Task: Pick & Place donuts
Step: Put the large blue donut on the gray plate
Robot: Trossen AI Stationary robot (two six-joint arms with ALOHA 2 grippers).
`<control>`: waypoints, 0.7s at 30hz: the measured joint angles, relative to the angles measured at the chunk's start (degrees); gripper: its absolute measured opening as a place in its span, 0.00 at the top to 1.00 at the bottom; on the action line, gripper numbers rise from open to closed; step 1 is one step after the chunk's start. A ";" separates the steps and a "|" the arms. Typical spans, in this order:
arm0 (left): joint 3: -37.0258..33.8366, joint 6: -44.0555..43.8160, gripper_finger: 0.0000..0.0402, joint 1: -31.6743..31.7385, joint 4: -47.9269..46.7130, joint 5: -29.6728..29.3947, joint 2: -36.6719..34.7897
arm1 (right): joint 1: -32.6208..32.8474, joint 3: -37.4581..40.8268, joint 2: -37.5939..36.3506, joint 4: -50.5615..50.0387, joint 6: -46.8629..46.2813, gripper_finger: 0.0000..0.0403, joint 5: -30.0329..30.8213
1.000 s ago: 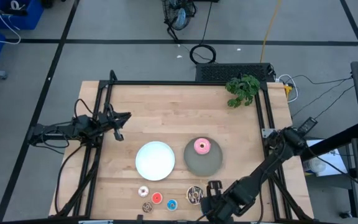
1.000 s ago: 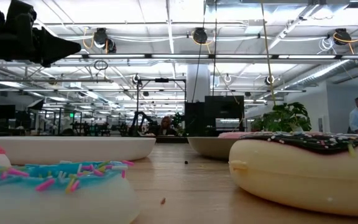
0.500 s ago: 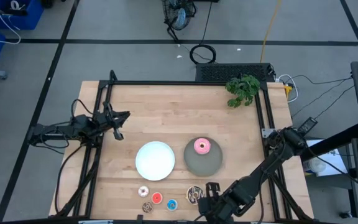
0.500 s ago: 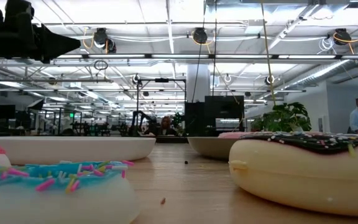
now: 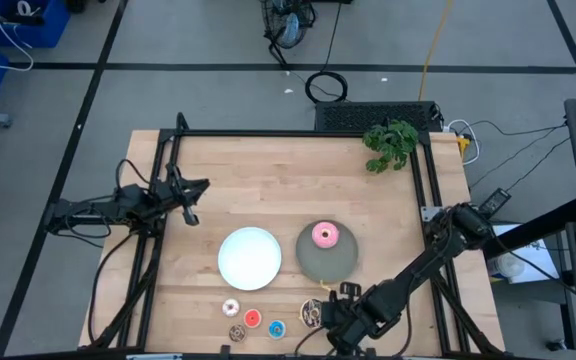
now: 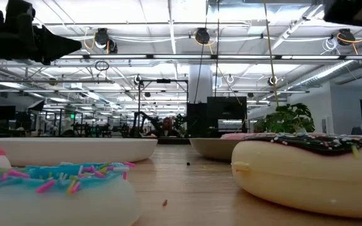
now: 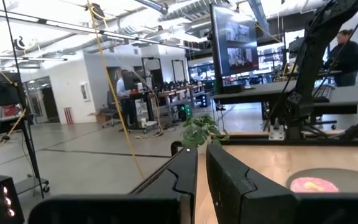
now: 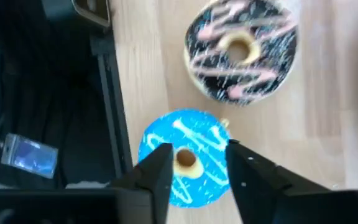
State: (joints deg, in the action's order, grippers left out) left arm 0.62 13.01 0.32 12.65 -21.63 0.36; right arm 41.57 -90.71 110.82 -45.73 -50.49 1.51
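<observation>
My right gripper (image 8: 197, 168) hangs open over the table's near edge (image 5: 323, 322), pointing down. A blue white-streaked donut (image 8: 185, 155) lies on the wood under it, one finger over each of its sides. The brown streaked donut (image 8: 240, 50) lies just beyond it (image 5: 312, 313). A pink donut (image 5: 325, 235) sits on the grey plate (image 5: 340, 264). Several tiny donuts (image 5: 253, 319) lie near the front edge, below the white plate (image 5: 249, 256). My left gripper (image 5: 196, 200) waits at the table's left, its fingers almost together (image 7: 202, 168) with nothing between them. My right gripper comes at the blue donut from above with its fingers (image 8: 160, 171) over the ring's two opposite sides. Whether they touch it I cannot tell. The donut lies flat on the table beside the edge.
A green plant (image 5: 390, 143) stands at the far right corner. A black frame (image 5: 298, 134) runs along the table's far edge and sides. The dark drop-off beside the blue donut (image 8: 55, 124) is the table's near edge. Bare wood lies between the plates and the far edge.
My right gripper has come down a little and shifted slightly away from the near edge. The donuts and plates lie where they were.
</observation>
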 joint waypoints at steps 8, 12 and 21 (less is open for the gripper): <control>0.00 1.50 0.90 0.00 -0.46 0.00 0.02 | 0.67 3.68 0.01 0.87 -1.42 0.48 -0.14; 0.02 1.73 0.90 0.00 -0.43 0.00 0.00 | 0.67 6.04 0.01 2.54 -2.41 0.47 -0.29; 0.01 2.32 0.90 0.02 -0.45 -1.84 0.00 | 0.62 11.92 0.01 8.04 -3.40 0.47 -3.33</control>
State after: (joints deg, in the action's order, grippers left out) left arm 0.63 15.33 0.34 12.20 -23.47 0.36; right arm 42.19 -78.79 110.83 -37.69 -53.89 -1.83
